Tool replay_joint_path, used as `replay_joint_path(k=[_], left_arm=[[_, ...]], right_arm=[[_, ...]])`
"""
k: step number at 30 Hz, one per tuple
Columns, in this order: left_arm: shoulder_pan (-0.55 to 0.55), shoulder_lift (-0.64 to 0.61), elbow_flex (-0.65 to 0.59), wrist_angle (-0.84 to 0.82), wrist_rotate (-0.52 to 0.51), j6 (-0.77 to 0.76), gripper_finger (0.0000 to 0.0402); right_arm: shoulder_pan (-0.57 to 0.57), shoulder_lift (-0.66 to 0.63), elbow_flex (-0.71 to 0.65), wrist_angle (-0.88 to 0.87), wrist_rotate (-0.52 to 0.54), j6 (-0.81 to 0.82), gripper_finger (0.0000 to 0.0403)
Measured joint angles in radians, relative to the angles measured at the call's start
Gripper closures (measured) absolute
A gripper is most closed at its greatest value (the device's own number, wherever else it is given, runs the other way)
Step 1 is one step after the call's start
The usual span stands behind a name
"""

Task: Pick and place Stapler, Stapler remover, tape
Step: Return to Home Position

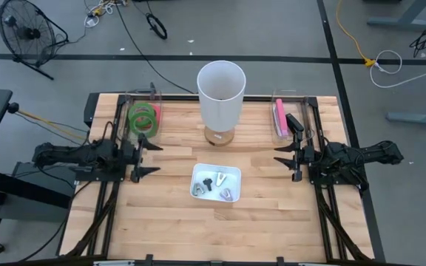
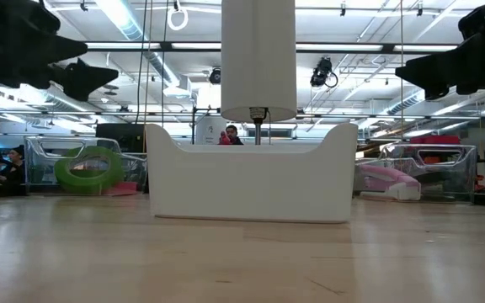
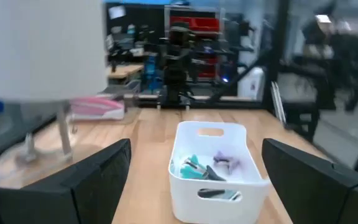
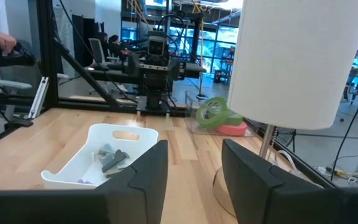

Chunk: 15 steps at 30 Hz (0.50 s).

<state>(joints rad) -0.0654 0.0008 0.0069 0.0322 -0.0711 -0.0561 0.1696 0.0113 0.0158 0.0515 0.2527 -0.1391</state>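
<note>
Starting with the green tape (image 1: 143,118), you'll find it in the left clear bin (image 1: 143,91) on the left side of the surface (image 1: 265,222). It sits against a pink item that is only partly visible. On the right side, the right clear bin (image 1: 287,94) holds a pink stapler (image 1: 279,117) and a black stapler (image 1: 294,122) side by side. Between the two clear bins stands a white lamp (image 1: 221,87). Near its base, about mid-surface, sits the white bin (image 1: 216,165). Inside it you can see a black remover (image 1: 208,184) among a few grey ones (image 1: 228,194), all close together.

Your left fingers (image 3: 98,177) are spread wide and grip nothing. They hang above the surface, near the left clear bin and pointing toward the white bin. Your right fingers (image 4: 138,180) are also parted and empty. They are raised near the right clear bin and face the left ones across the white bin. Neither pair touches anything.
</note>
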Motion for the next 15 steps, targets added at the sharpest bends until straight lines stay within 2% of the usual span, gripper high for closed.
replay_joint_path(k=[4, 6, 15], left_arm=[[0.011, 0.0, 0.0, -0.009, 0.069, 0.122, 0.0035], [0.02, 0.0, 0.0, -0.008, 0.1, 0.118, 0.0035], [0.027, 0.0, 0.0, -0.009, 0.113, 0.054, 0.0035]], right_arm=[[0.0, 0.0, 0.0, 0.0, 0.0, 0.0, 0.025], [0.0, 0.0, 0.0, 0.0, 0.0, 0.0, 0.025], [0.0, 0.0, 0.0, 0.0, 0.0, 0.0, 0.025]])
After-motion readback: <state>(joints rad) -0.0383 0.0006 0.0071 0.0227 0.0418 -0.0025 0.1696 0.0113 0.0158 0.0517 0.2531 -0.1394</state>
